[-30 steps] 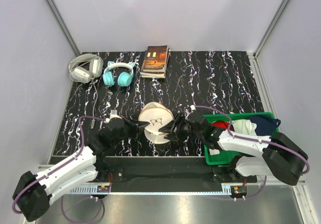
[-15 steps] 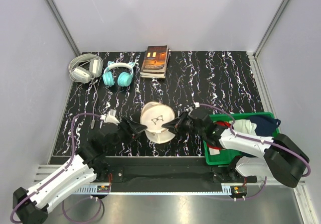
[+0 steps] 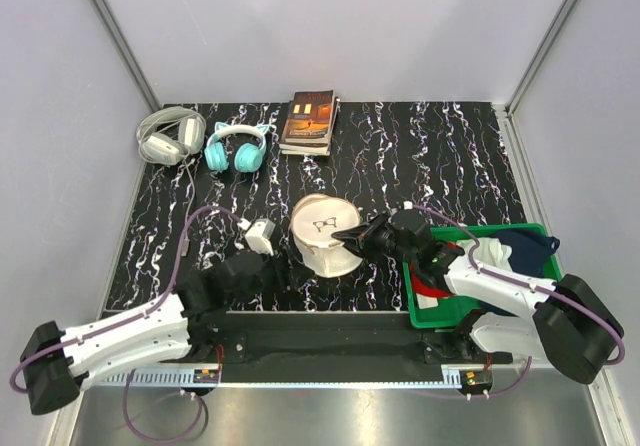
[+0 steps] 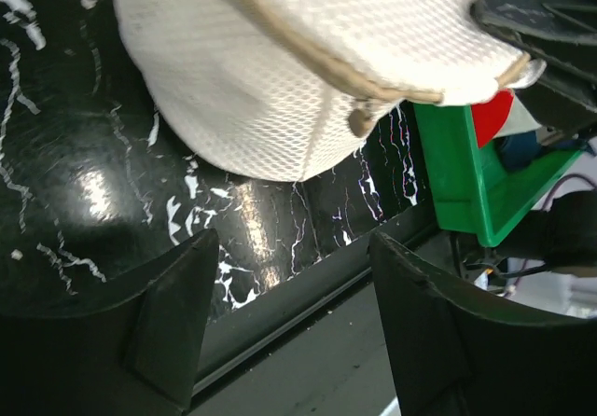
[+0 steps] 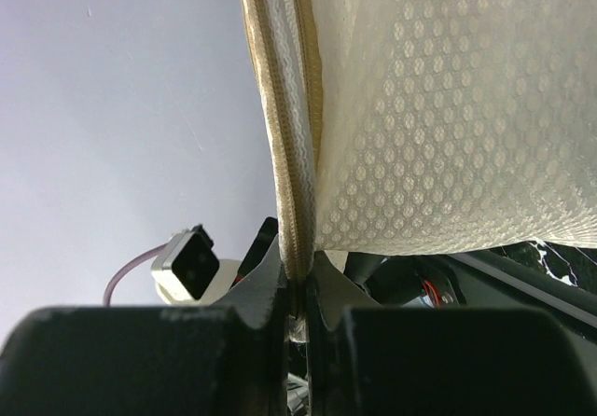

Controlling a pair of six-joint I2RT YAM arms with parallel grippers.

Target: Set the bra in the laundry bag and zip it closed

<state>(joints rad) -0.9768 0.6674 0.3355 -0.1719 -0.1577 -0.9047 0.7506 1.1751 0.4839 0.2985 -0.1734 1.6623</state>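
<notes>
2 grippers noted. Left gripper: fingers wide, empty, just short of the bag's near side. Bra lies in the green bin at near right, beside red cloth and blue cloth. Right gripper: fingers pinched narrow on the bag's zip rim. Bag sits at table centre, drawing face up.

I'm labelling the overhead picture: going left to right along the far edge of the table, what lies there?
In order: white-grey headphones → teal cat-ear headphones → stack of books.
</notes>
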